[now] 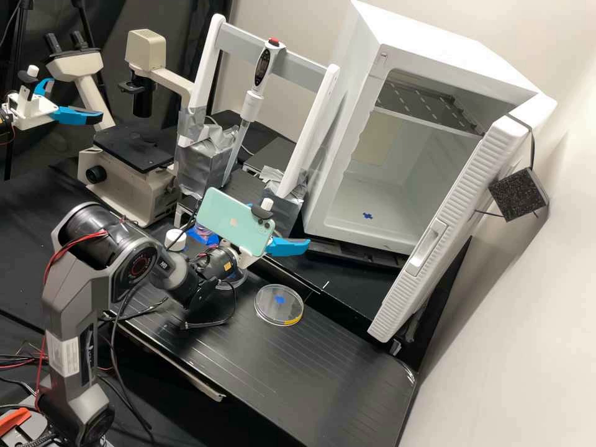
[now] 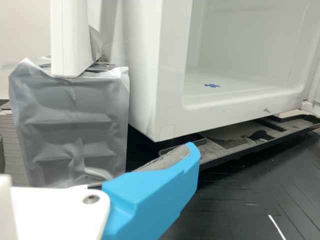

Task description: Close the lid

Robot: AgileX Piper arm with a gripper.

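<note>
My blue-fingered hand (image 1: 288, 246) stands wide and empty at a black laboratory worktop (image 1: 347, 366), just in front of the near lower corner of a white cabinet (image 1: 338, 186); whether fingertip and cabinet touch, I cannot tell. The lid in this scene, the cabinet's ribbed white door (image 1: 450, 230), stands wide open on the side away from me, leaving the pale interior in full sight. Inside, a small blue mark (image 1: 367, 216) lies on the cabinet floor beneath a metal rack (image 1: 428, 105), and a black block (image 1: 519, 194) sits against the door's outer side beside a dark cord. The wrist camera catches one of my fingers (image 2: 155, 195) with its grey inner pad bare, near the dark, stained tray (image 2: 240, 142) under the cabinet. A mint-green phone (image 1: 234, 221) is mounted above my wrist, covering part of the hand. Lying flat on the worktop near my wrist is a clear round dish (image 1: 261, 313) bearing a blue spot and a yellow strip at its edge. A white cap (image 1: 176, 239) lies behind my forearm. In the background, a handheld pipette (image 1: 252, 102) hangs upright, slightly tilted, from a white frame (image 1: 208, 71) whose feet are wrapped in silver tape (image 2: 70, 125), with a cream-coloured microscope (image 1: 146, 180) alongside.
</note>
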